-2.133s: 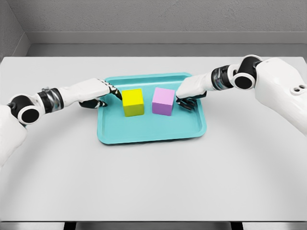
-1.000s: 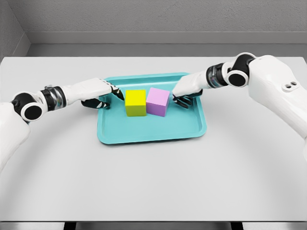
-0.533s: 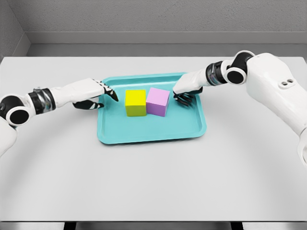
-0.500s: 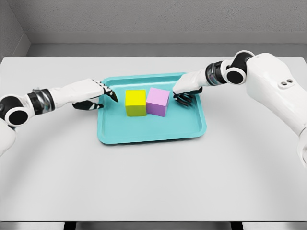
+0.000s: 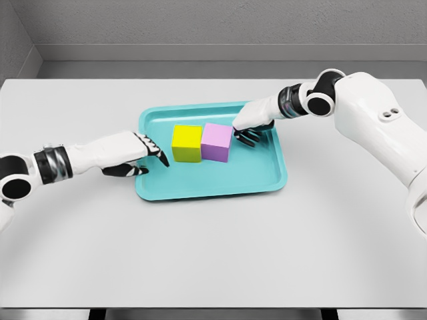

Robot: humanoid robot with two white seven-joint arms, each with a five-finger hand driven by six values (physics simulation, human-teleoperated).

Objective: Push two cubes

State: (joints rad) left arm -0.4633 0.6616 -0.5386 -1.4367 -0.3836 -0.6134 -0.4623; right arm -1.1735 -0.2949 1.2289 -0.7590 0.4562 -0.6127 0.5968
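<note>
— Right hand (image 5: 248, 127), head view: reaches in from the right over the far right part of the teal tray (image 5: 260, 179), dark fingers (image 5: 247, 138) curled under a white palm, grasping nothing. Sits just beside the right face of the purple cube (image 5: 217, 142); cannot tell whether touching.

— And the left?

— Left hand (image 5: 132, 159): comes in low from the left, hovers at the tray's left rim, index finger stretched toward the cubes, other fingers tucked below. Holds nothing. Stands apart from the yellow cube (image 5: 186, 143), with a strip of bare tray floor between fingertip and cube.

— Position of the cubes?

— Side by side in the far half of the tray, yellow on the left, purple on the right, facing sides pressed together with no gap showing. Both flat on the tray floor, upright, neither tilted. Purple slightly turned against the tray's edges.

— Surroundings?

— Tray near the middle of a pale grey table (image 5: 213, 253), long side running left to right, raised rim all round. Grey wall (image 5: 213, 27) behind the table's far edge. Right arm's white upper shell fills the picture's right side, black-ringed joint near the wrist; left forearm lies low over the table with a dark band at the wrist.
</note>
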